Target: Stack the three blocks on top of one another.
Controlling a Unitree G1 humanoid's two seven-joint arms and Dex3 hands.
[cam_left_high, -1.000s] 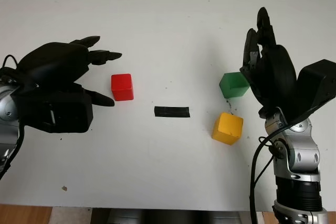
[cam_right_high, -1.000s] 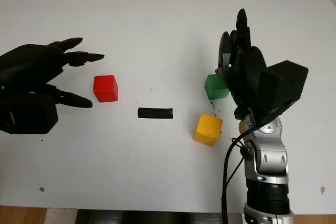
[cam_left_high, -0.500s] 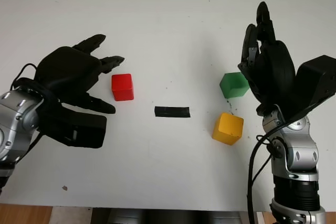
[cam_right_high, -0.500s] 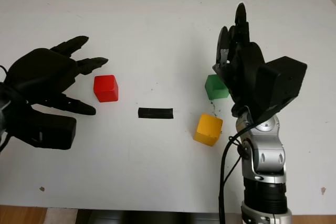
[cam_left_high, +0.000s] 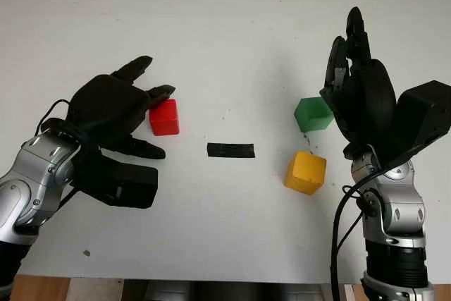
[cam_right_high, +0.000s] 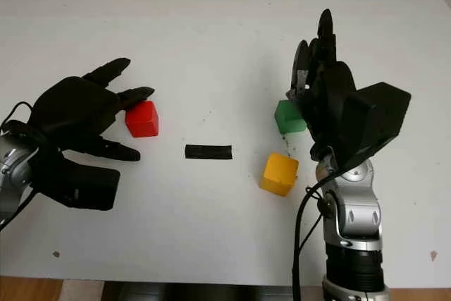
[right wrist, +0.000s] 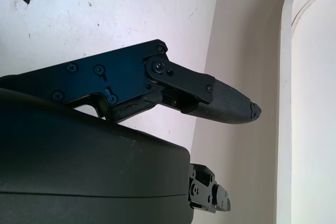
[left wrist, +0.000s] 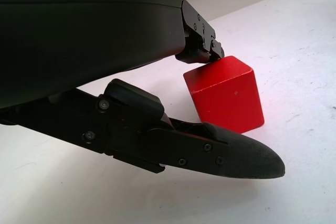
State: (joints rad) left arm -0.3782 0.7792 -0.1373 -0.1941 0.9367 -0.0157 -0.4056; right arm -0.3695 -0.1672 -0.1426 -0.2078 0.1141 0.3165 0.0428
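Left hand (cam_left_high: 116, 114) open beside one red block (cam_left_high: 163, 117)

Lab bench; bare white table (cam_left_high: 232, 26); tape marker (cam_left_high: 230, 150)

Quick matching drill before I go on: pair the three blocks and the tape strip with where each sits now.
1. red block
2. green block
3. yellow block
4. black tape strip

A. mid-table, between the two hands
B. nearest the table's front edge, below the green one
C. at the fingers of the open left hand
D. beside the raised, open right hand

1-C, 2-D, 3-B, 4-A
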